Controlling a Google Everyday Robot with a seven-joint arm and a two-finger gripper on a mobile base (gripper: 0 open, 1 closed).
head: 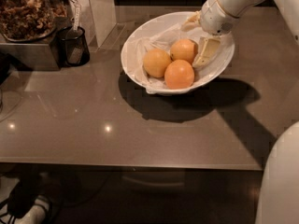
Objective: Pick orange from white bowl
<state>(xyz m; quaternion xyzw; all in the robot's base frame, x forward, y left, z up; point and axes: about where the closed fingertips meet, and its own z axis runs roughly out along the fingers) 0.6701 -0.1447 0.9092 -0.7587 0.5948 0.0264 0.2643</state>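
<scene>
**Clerk:** Item one?

**Keeper:** The orange (183,50), mid orange-yellow. It is the rearmost of three fruits in the white bowl (127,65), upper centre of the frame, on the crinkled lining (156,37).

**Clerk:** Neighbours?

**Keeper:** A paler orange (156,62) touches it at lower left. A redder orange (179,74) sits in front, at the near rim.

**Clerk:** Gripper?

**Keeper:** The gripper (193,44) is inside the bowl's right half, its fingers spread wide. One finger (207,51) lies against the orange's right side and the other (190,22) is above it near the far rim. Nothing is clamped.

**Clerk:** Surroundings?

**Keeper:** The white arm (233,1) enters from the upper right. The bowl stands on a grey-brown counter (93,120). A black cup (73,46) and a container of brown pieces (25,13) are at upper left.
</scene>
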